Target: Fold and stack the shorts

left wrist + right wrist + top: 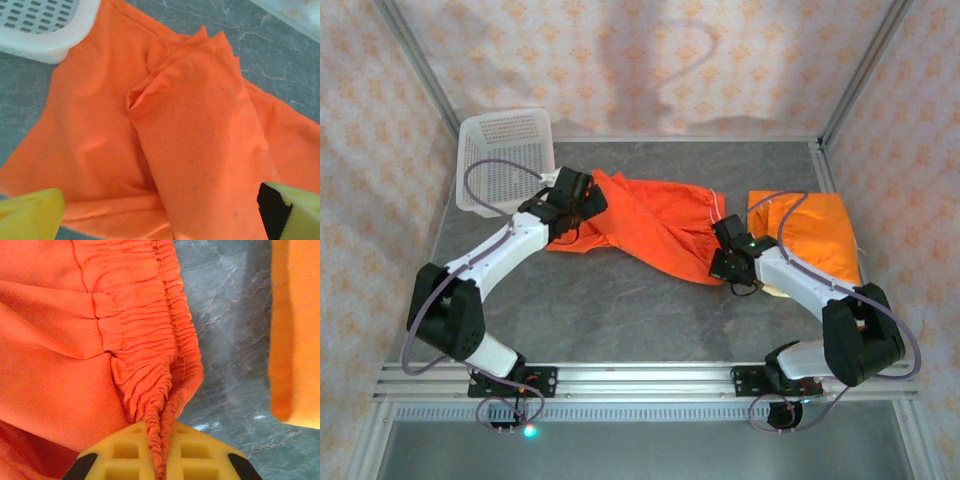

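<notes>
In the upper left of the top view stands the white mesh basket, made of hard plastic with many small holes. Just to the right of it my left end effector hovers with its jaws wide over the leg end of the unfolded orange shorts and holds nothing. The cloth there is thin and soft, and it lies in a loose, creased roll. These shorts stretch across the middle of the grey, marble-like desk. My right end effector is clamped tight on their waistband, which is elastic, ribbed and bunched. At the right of the frame a second orange pair lies folded flat. I judge that the folding of the middle pair is the step in hand. Next, my left must descend and pinch the leg hem, so that both ends can lift together.
</notes>
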